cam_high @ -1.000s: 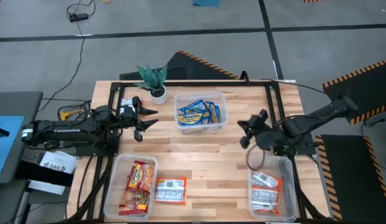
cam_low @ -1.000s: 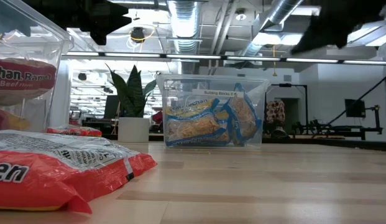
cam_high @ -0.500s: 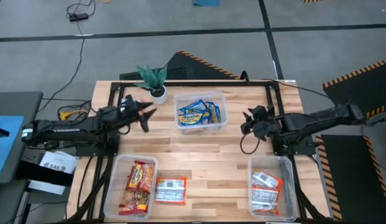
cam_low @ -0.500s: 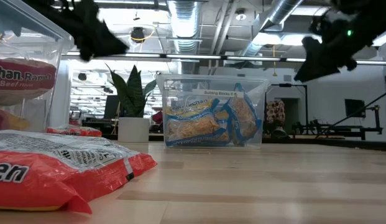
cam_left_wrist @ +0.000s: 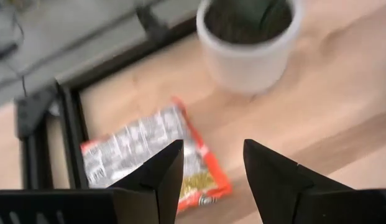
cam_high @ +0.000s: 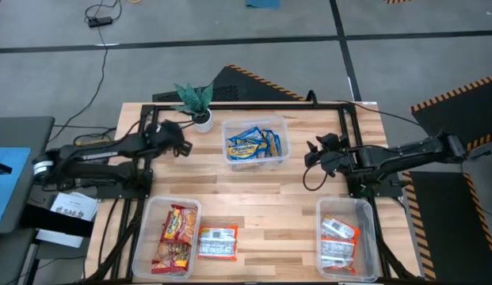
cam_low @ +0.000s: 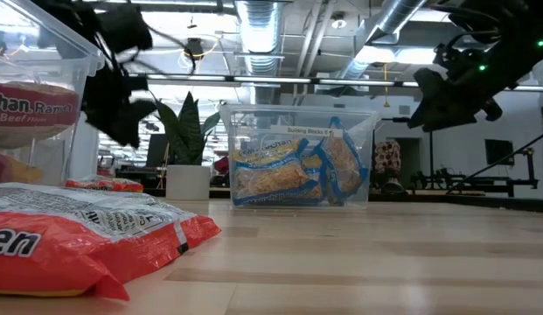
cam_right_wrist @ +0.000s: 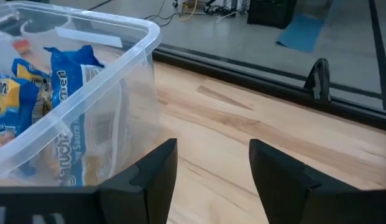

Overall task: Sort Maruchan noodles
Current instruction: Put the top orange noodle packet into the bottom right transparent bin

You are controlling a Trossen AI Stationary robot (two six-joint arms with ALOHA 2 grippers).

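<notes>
**Inspector A:** Left arm first. Position and finger state?

**Inspector B:** The left gripper [cam_high: 182, 147] is over the table's [cam_high: 293, 194] far left corner, beside the potted plant [cam_high: 196, 103]. Its wrist view shows both fingers [cam_left_wrist: 156, 177] spread apart with nothing between them. Below the gap lies a red-and-yellow packet [cam_left_wrist: 154, 160], printed back up, flat on the wood near the white pot [cam_left_wrist: 247, 43] and close to the black frame rail [cam_left_wrist: 68, 124].

**Inspector A:** Right arm?

**Inspector B:** The right gripper [cam_high: 312, 155] hangs above the table's right half, just beside the far centre tub [cam_high: 256, 145]. Its fingers [cam_right_wrist: 152, 171] are parted and empty; the tub's clear wall [cam_right_wrist: 112, 106] shows close in front of them.

**Inspector A:** Location of the noodles?

**Inspector B:** Blue-and-yellow packets [cam_high: 253, 145] sit inside the far centre tub, standing on edge in the low view [cam_low: 293, 171]. Red-and-yellow packets [cam_high: 173, 237] fill the tub at the near left corner [cam_high: 186, 204]. One orange-red packet [cam_high: 217, 242], back side up, lies on the bare wood touching that tub's right wall. The tub at the near right corner [cam_high: 364, 207] holds orange-red and white packets [cam_high: 338, 244] in its near half.

**Inspector A:** Anything else at table level?

**Inspector B:** In the low view a red packet [cam_low: 87, 236] lies in the foreground on the tabletop.
</notes>
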